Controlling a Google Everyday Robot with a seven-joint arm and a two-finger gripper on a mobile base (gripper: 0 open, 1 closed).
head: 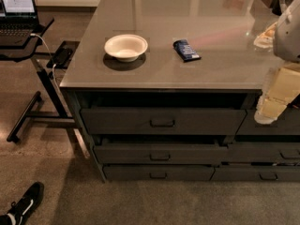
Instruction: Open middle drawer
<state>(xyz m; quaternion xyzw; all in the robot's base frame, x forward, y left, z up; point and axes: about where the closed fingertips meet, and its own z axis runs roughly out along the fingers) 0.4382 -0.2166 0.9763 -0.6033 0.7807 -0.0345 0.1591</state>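
Your gripper hangs at the right edge, higher than the table top (spread or closed, you cannot tell). The middle drawer sits below-left, well apart from it.

The gripper (at the right edge) is partly cut off there

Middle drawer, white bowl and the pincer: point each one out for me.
middle drawer (pixel 160 156): camera view, on the handle at its front's centre.
white bowl (pixel 125 46): camera view, inside the bowl's hollow.
pincer (pixel 269 108): camera view, at the right edge, on its cream lower end.
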